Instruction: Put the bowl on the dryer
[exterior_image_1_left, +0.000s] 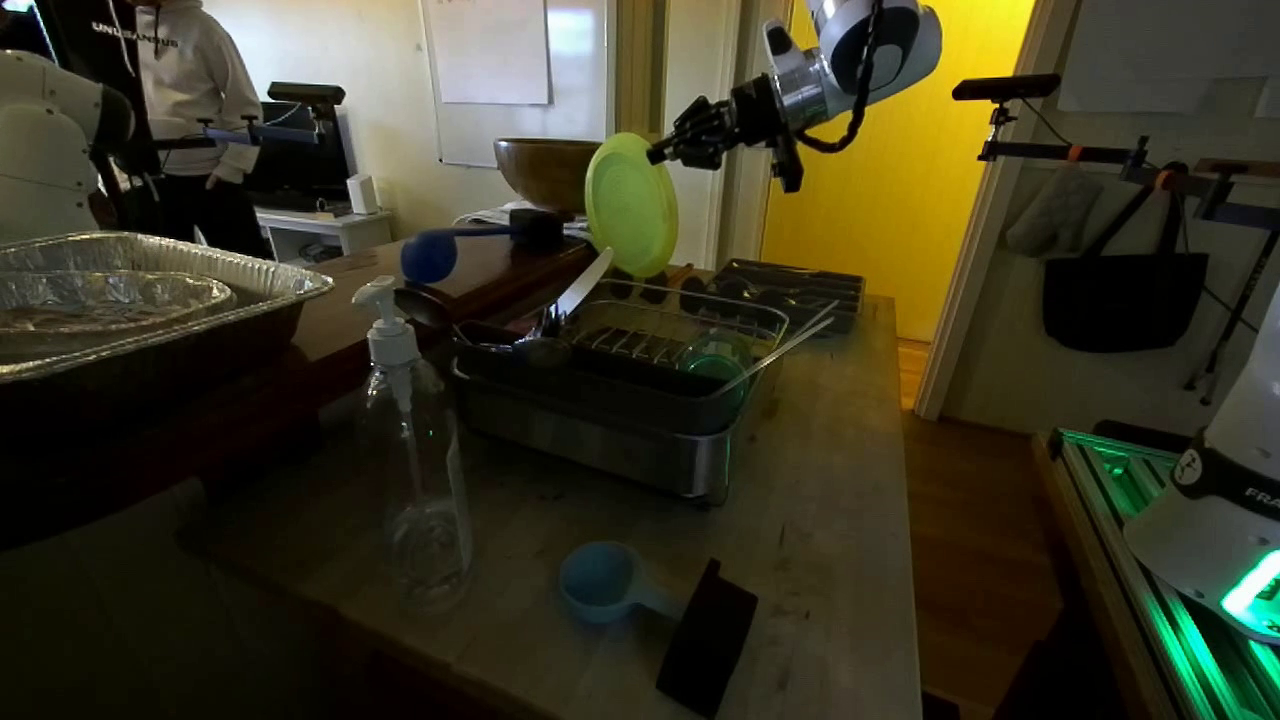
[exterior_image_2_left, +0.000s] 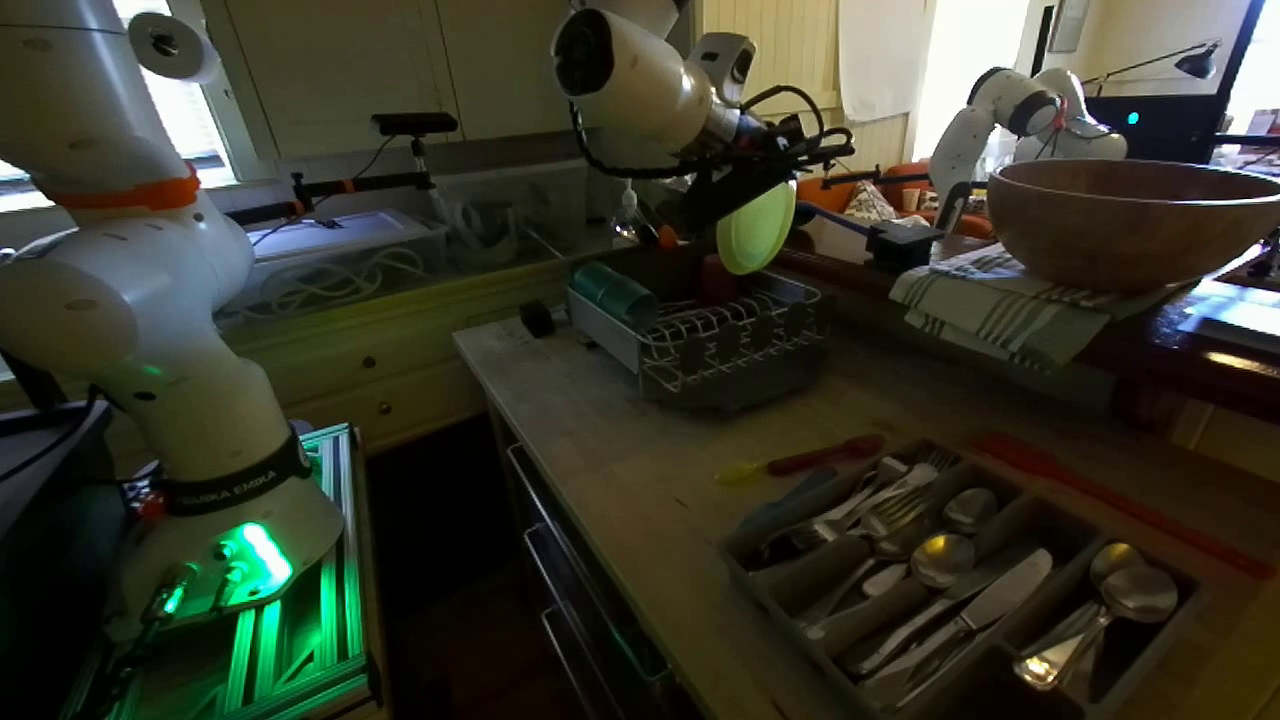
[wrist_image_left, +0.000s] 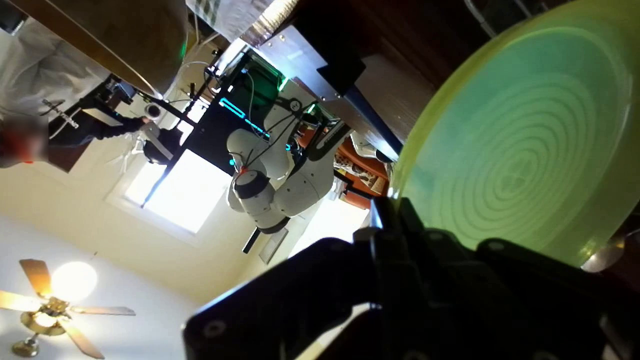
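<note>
We see the grey dish-drying rack (exterior_image_1_left: 600, 448); above it, nearly on edge, the lime-green plastic bowl (exterior_image_1_left: 630, 215) hangs by its rim from the Robotiq gripper (exterior_image_1_left: 658, 153) (fingers pinched together); near the rack, a light-blue scoop (exterior_image_1_left: 600, 582).

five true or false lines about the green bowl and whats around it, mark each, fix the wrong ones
1. The gripper grips the green bowl by its rim. True.
2. The green bowl is held level. False: it is tipped up on edge.
3. The green bowl sits in the rack. False: it is held above the rack.
4. The brown bowl rests on a striped towel. True.
5. The pump bottle lies on its side. False: the pump bottle stands upright.
</note>
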